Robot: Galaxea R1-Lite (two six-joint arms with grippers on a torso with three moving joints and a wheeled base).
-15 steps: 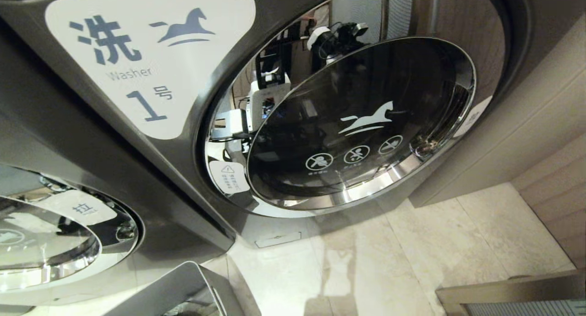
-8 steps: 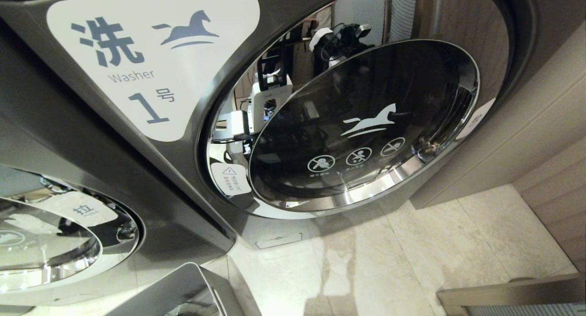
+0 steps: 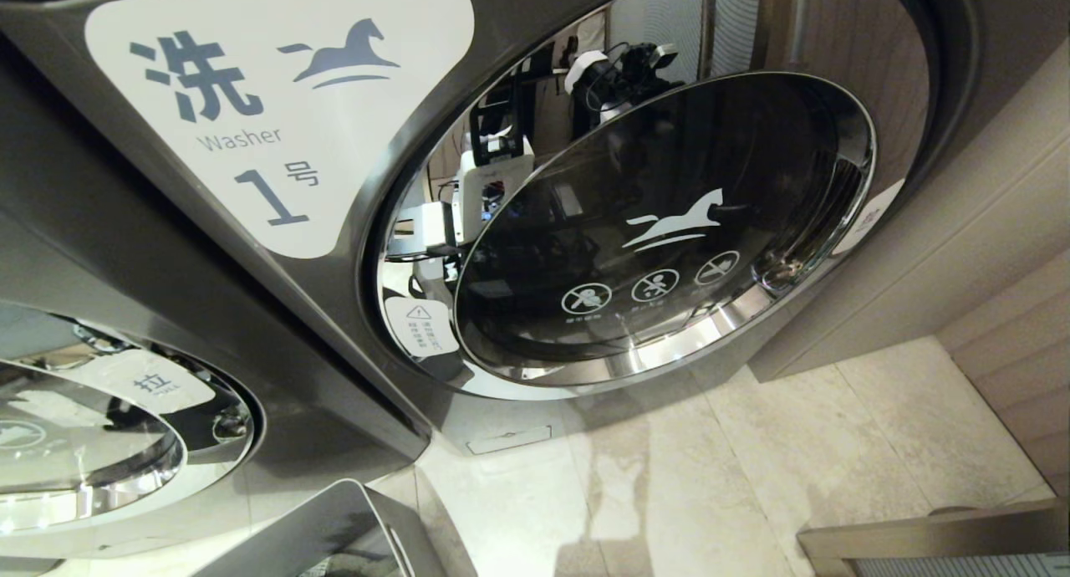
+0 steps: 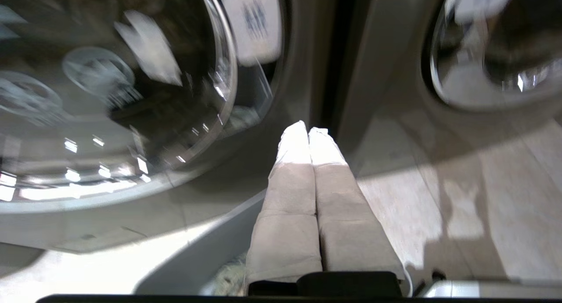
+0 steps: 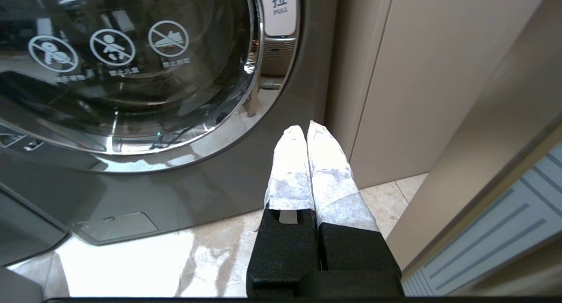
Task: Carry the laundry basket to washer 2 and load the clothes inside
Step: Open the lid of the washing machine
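Only a corner of the grey laundry basket (image 3: 326,518) shows, on the floor at the bottom of the head view, before the gap between two dark grey washers. In the left wrist view a bit of pale clothes (image 4: 228,274) lies inside its wall (image 4: 189,254). The middle washer (image 3: 276,109) is labelled "1". The left one (image 3: 100,443) shows no number, so I cannot tell whether it is washer 2. My left gripper (image 4: 307,128) is shut and empty above the basket's edge, pointing at that gap. My right gripper (image 5: 307,127) is shut and empty, low by washer 1's right corner.
Both round chrome-ringed doors (image 3: 669,226) are closed, each with a white pull tab (image 5: 279,9). A beige wall panel (image 3: 961,226) stands right of washer 1. A metal-edged slatted panel (image 3: 928,535) sits at the lower right. Pale marble floor (image 3: 669,493) lies in front.
The whole head picture shifted slightly between one second and half a second ago, then held still. Nothing among the things has moved.
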